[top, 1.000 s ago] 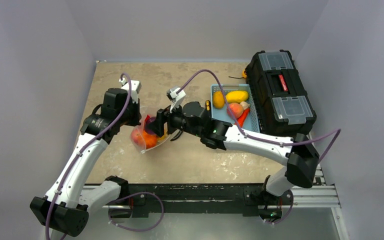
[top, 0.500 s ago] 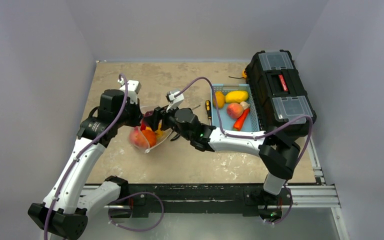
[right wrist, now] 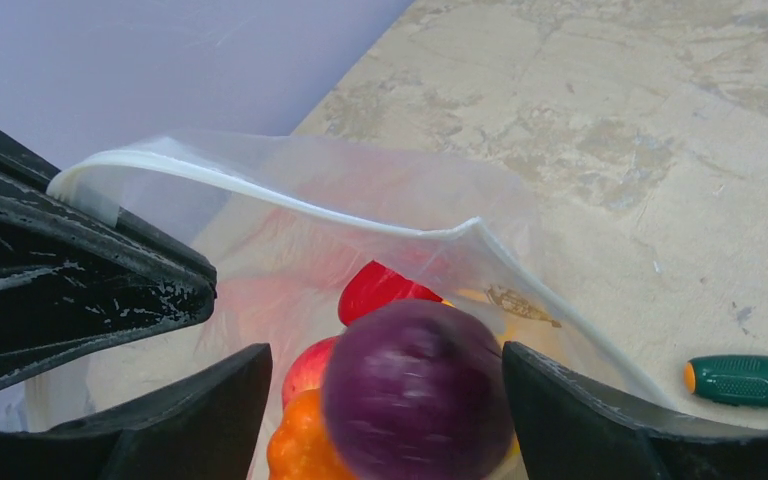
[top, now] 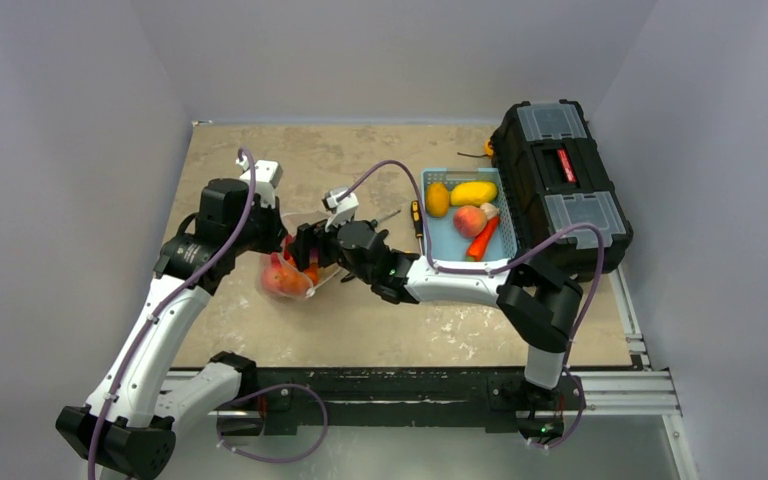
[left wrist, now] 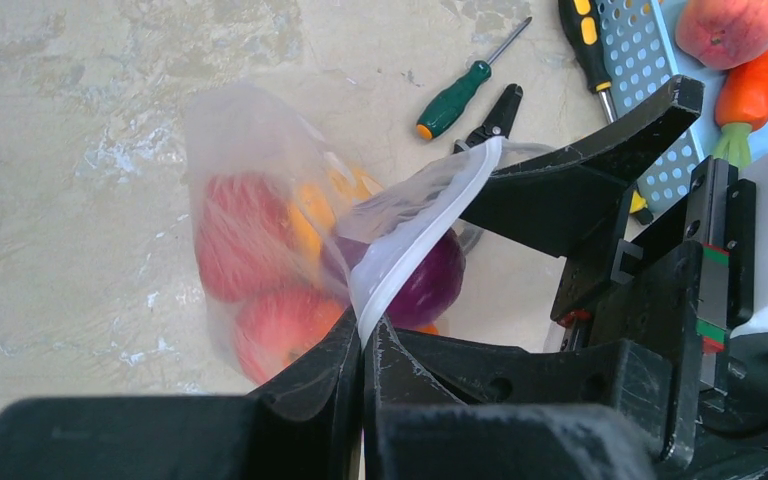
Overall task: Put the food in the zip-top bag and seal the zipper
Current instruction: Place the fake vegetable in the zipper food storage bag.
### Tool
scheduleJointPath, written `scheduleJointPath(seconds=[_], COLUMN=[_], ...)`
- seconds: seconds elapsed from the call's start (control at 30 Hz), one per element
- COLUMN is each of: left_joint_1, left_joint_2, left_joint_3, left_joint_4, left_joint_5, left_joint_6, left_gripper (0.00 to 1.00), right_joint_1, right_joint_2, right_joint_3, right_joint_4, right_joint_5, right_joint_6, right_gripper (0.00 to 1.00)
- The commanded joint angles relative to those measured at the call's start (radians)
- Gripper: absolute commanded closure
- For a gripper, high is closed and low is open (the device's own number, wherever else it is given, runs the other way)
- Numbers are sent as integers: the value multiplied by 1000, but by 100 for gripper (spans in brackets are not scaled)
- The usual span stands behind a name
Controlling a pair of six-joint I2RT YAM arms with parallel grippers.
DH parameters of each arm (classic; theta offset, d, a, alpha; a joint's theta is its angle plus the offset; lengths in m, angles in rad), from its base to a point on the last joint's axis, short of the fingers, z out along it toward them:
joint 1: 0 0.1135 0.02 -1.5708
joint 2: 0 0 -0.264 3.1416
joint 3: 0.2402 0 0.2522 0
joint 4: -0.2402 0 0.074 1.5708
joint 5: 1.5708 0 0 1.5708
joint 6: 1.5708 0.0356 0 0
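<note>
Left of the table's (top: pixel 360 320) middle lies your bag (left wrist: pixel 250 180), belly on the surface, mouth lifted and gaping toward the right arm. Red and orange pieces (left wrist: pixel 250 280) are already inside, and the purple piece (right wrist: pixel 420 390) is right at the opening, over the heap.

Left gripper (left wrist: pixel 363 340) is clamped tight on the zipper (left wrist: pixel 420 225) at one end of the rim, and that pinch holds the mouth up. Right gripper (right wrist: pixel 385 365) is spread wide with the purple piece between its fingers (right wrist: pixel 200 400). The piece is blurred and I judge it loose, though I can't tell whether a pad touches it.

Now the feel of it. That film looks thin, floppy and probably slick, so it will fold and slump under the load. Take it by the zipper, its stiffest part, never by the wall. The pieces look hard, glossy, rounded and light, so they may roll. Grip them across the middle.

Look outward. The basket (left wrist: pixel 640 50) to the right holds a peach (top: pixel 470 218), a carrot (top: pixel 487 237) and two yellow pieces (top: pixel 474 192), with the toolbox (top: pixel 560 180) beyond. A green screwdriver (left wrist: pixel 460 95) lies between bag and basket, and a yellow-handled screwdriver (left wrist: pixel 590 40) lies just beside the basket's wall. Your right arm reaches across both, so mind them on every trip. The free side of the rim sags, and it could snag the next piece.
</note>
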Motion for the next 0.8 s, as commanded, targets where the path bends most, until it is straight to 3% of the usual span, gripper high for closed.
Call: scheduleJointPath(seconds=[0.0,0.33,0.77], left_joint_1=[-1,0,-1], left_joint_2=[-13,-12,18], left_joint_3=[7,5,5], left_joint_4=[42,40,36], left_joint_5=[-14,-35,-45], left_joint_6=[1,0,2], left_gripper=[100,100,100], right_joint_1=[4,4,5], right_joint_2=[-46,-106,-301], right_joint_3=[55,68,-49], right_joint_4=[-42,-136,-201], right_joint_5=[12,13,6], right_joint_6=[-12,-29,-53], right_gripper=[13,9,9])
